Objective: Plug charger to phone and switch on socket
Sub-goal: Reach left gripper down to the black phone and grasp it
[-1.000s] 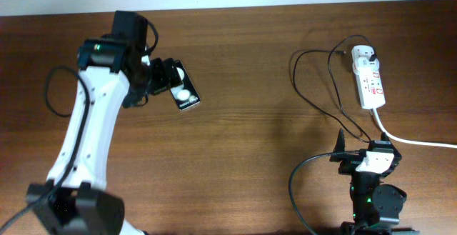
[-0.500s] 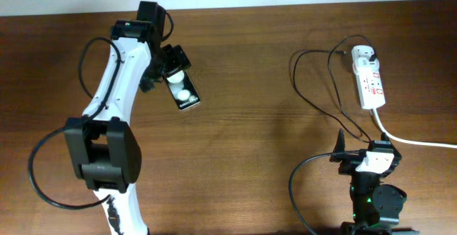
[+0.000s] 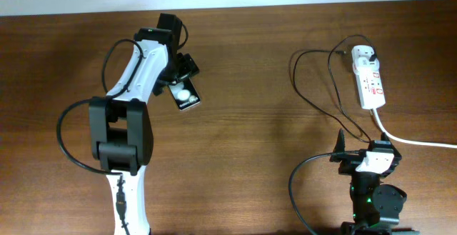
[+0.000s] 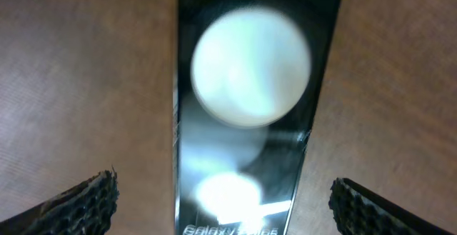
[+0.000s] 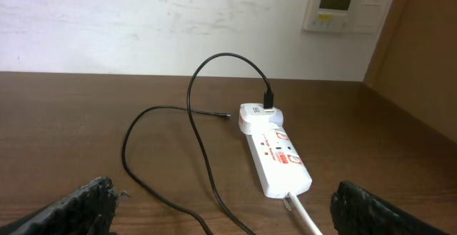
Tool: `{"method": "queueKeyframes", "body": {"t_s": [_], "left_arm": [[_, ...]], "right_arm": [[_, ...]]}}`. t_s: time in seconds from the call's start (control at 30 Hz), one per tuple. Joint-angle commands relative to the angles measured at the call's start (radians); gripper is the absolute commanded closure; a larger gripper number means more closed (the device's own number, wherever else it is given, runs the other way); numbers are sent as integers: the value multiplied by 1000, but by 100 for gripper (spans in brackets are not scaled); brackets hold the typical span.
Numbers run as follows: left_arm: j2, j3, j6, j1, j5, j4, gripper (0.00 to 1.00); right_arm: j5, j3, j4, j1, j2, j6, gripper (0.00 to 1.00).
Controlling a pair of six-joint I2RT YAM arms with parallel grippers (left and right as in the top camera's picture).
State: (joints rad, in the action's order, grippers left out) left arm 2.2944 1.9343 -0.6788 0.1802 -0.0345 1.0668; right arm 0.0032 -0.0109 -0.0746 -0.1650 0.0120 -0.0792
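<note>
You are hovering left pincer (image 4: 223, 206) gaping astride Galaxy phone (image 4: 246, 106), skewed between fingers (image 4: 78, 201); closing now is risking phone twisting, skidding along counter (image 4: 71, 63).

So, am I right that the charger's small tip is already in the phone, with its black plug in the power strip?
Not quite: the right wrist view shows the small tip lying loose on the table beside the power strip, not in the phone. The black plug is in the power strip.

The brown wooden table (image 3: 257, 128) carries the phone (image 3: 187, 96), charger (image 5: 268, 99) and socket (image 3: 369, 82).
</note>
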Motion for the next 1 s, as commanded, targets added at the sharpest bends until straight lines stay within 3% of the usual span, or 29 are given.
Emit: {"method": "queueKeyframes", "body": {"t_s": [0.0, 0.43, 0.97], "left_arm": [[40, 24, -17, -3, -7, -20, 1], [159, 23, -17, 1, 19, -41, 1], [159, 23, -17, 36, -46, -41, 3]], "right_arm": [[6, 5, -5, -6, -6, 5, 1], [6, 5, -5, -6, -6, 5, 1], [6, 5, -5, -6, -6, 5, 1]]}}
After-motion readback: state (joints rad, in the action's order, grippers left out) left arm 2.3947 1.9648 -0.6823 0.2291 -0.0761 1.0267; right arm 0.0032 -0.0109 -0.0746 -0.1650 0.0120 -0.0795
